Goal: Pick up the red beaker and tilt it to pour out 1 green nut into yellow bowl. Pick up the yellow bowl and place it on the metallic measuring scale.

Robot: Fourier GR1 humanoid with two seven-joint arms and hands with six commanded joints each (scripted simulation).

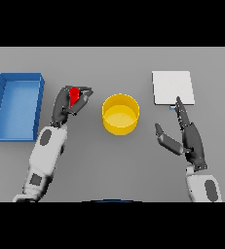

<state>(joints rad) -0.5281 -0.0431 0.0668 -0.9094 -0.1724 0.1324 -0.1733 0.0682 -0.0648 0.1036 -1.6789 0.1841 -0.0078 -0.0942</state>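
The red beaker [74, 96] is mostly hidden inside my left hand [65, 104], whose fingers and thumb curl round it left of the yellow bowl [120, 115]. The bowl stands at the table's middle; I see no green nut in it or elsewhere. The metallic measuring scale [172, 87] is a pale square plate at the back right. My right hand [189, 138] stays open right of the bowl, its fingertips reaching the scale's near edge and its thumb pointing toward the bowl.
A blue tray [2, 99] with raised walls lies at the far left, close beside my left forearm. The grey table [114, 165] runs between my two arms in front of the bowl.
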